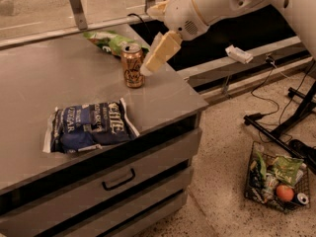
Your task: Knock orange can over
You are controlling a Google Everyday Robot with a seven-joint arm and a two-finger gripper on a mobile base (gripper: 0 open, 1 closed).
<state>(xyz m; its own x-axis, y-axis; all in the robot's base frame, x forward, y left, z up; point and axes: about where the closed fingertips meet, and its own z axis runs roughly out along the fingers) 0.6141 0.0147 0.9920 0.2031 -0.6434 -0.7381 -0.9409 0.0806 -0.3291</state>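
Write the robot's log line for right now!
orange can: upright on counter | claw: close beside it | knock-over: not done
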